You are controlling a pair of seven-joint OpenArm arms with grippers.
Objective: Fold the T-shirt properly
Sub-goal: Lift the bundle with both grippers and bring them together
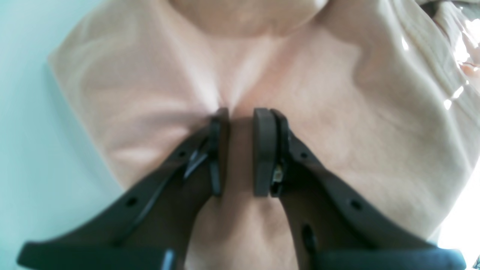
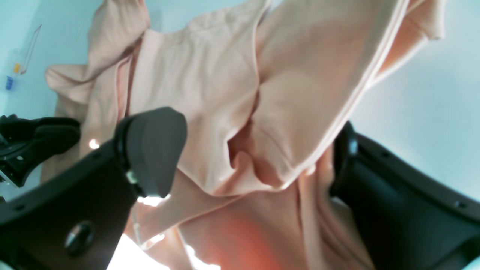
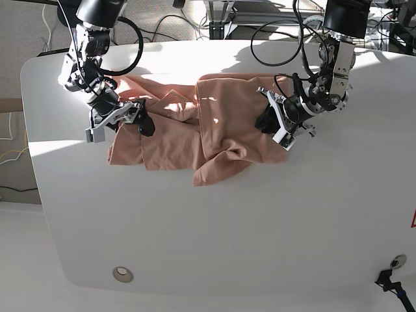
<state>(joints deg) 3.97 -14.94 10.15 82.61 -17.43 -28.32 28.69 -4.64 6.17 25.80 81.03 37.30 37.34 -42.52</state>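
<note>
Base view showed the T-shirt (image 3: 182, 140) lying crumpled across the upper middle of the white table (image 3: 214, 234), salmon-pink, with one side folded over onto the rest and a bunched corner pointing toward the table's near edge. At that view's right, the left gripper (image 3: 272, 119) sat low on the shirt's edge. From the left wrist camera, its two dark pads stood close together with a ridge of the pink T-shirt (image 1: 330, 123) pinched up between them, creases radiating from the tips of the left gripper (image 1: 240, 114), so it had hold of the cloth. At the base view's left, the right gripper (image 3: 140, 117) rested at the shirt's other end. The right wrist camera showed that right gripper (image 2: 258, 150) spread wide, one finger (image 2: 153, 150) on each side of a hanging fold of the T-shirt (image 2: 210, 93); the cloth lay between them ungripped, draped against the far finger.
</note>
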